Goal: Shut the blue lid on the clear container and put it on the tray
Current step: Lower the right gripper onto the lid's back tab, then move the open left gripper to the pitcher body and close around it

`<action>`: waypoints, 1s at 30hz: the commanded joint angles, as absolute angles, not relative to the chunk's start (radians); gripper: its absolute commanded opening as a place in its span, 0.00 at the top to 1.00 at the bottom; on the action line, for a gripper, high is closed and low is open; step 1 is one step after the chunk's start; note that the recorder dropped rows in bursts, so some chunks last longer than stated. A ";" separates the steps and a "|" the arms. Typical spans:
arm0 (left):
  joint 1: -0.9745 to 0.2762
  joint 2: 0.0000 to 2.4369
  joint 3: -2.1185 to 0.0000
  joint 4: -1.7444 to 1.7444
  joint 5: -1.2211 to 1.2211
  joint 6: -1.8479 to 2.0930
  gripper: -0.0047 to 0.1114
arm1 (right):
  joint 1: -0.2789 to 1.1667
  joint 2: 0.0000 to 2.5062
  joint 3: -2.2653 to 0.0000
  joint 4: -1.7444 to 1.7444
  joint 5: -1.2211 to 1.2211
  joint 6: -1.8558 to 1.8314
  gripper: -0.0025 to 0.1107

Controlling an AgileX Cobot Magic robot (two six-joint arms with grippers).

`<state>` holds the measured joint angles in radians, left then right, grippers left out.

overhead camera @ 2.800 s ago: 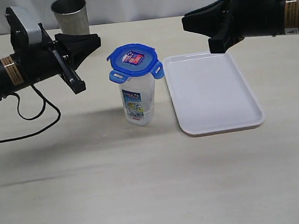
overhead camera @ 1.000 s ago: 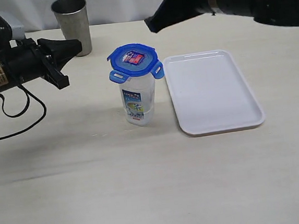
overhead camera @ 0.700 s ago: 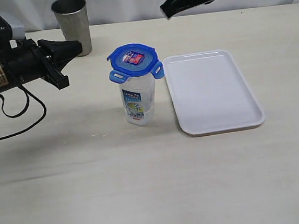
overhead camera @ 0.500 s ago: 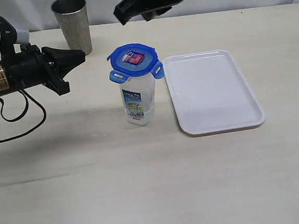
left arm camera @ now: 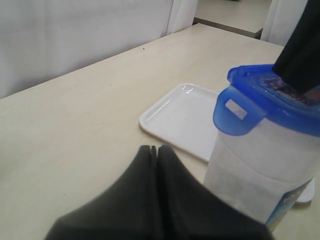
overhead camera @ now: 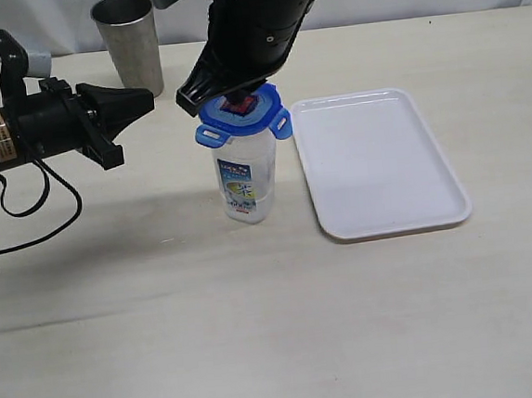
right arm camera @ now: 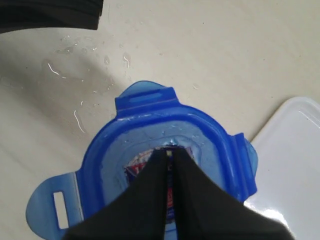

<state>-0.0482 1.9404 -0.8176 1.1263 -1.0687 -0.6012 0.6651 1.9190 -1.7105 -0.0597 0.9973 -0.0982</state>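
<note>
The black right hand (overhead camera: 227, 101) was up high over the far edge of the bench (overhead camera: 259, 330) a moment ago. Now it has swung across and come down onto the small round see-through blue plastic lid (overhead camera: 261, 117). Its two fingers are pressed together, holding nothing, and the tip sits on the sticker in the middle of the lid (right arm camera: 145, 125). I think it is starting to push the lid down. The lid lies on top of the tall thin clear plastic container with the colourful label (overhead camera: 245, 177), which has not moved. It stands near the middle of the bench, a bit toward the far edge. The lid's flaps stick out sideways, so they look not snapped down yet. That means the closing is not done, and the move to the tray is still to come. The black left hand (overhead camera: 145, 96) has hardly moved. It is shut too, holds nothing, and points at the container from the left side without touching it. The flat white plastic tray with round corners (overhead camera: 384, 165) lies just beside the container, toward the right edge, with nothing on it. I cannot see anything inside the clear container (left arm camera: 250, 170). The shiny steel cup (overhead camera: 128, 34) stands by the far edge toward the left corner, and I cannot see inside it.
</note>
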 commanded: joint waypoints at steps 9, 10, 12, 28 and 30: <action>-0.048 1.943 -0.821 1.124 -1.094 -0.609 0.96 | 0.663 1.924 -1.715 -0.092 1.048 -0.150 0.94; -0.048 1.943 -0.821 1.124 -1.097 -0.609 0.96 | 0.663 1.924 -1.715 -0.095 1.048 -0.150 0.94; -0.048 1.943 -0.821 1.124 -1.097 -0.609 0.96 | 0.663 1.924 -1.715 -0.098 1.046 -0.153 0.94; -0.048 1.943 -0.821 1.150 -1.111 -0.609 0.96 | 0.663 1.937 -1.715 -0.090 1.045 -0.165 0.94; -0.048 1.943 -0.821 1.160 -1.111 -0.609 0.96 | 0.663 1.946 -1.715 -0.090 1.045 -0.165 0.94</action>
<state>-0.0482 1.9404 -0.8176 1.1441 -1.0919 -0.6012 0.6651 1.9271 -1.7185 -0.0869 1.0363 -0.1573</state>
